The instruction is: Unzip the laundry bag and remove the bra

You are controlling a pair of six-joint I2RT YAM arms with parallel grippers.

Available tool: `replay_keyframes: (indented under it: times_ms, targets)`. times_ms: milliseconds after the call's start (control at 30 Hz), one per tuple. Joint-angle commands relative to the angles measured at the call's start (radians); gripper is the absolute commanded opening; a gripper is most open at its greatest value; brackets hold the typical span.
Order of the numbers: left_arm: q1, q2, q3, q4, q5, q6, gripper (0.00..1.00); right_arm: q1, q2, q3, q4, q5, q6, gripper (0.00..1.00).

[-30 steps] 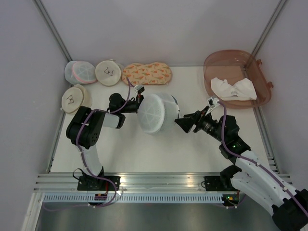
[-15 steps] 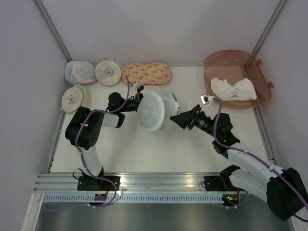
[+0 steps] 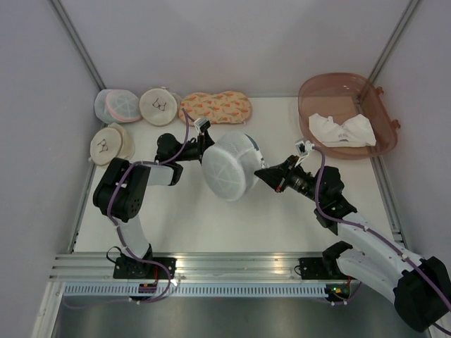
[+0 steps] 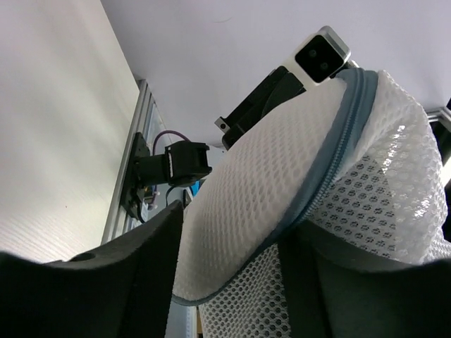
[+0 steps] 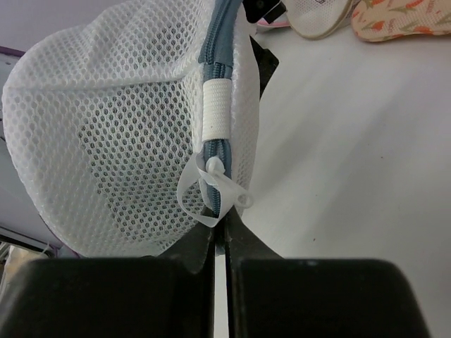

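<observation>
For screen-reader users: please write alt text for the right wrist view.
The right gripper is pinched shut on the lower end of the blue-grey zipper of a white mesh laundry bag that fills the left of the view. A cream pouch and a patterned pouch lie on the white table behind.

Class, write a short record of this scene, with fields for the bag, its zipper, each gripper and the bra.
Laundry bag: between the two grippers, mid-table
Zipper: closed along the stretch in view
Left gripper: jaws apart around the bag's mesh; grip unclear
Right gripper: shut on the zipper's end, beside a white ribbon loop
Bra: in the basket
</observation>
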Motion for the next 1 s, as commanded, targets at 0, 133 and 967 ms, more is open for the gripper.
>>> replay_keyframes:
  times_ms: [0,133,967]
  targets:
    - [0.000,0.016,0.044,0.369,-0.028,-0.050,0.62,0.000,-0.027,0.057,-0.030,-0.011,-0.067,0.00]
    - [0.026,0.008,0.056,0.247,-0.036,-0.012,1.00,0.000,-0.062,0.099,-0.154,0.008,-0.168,0.00]
    - [0.009,-0.413,0.299,-1.522,-0.726,0.975,1.00,0.214,0.214,0.403,-0.669,0.742,-0.553,0.00]
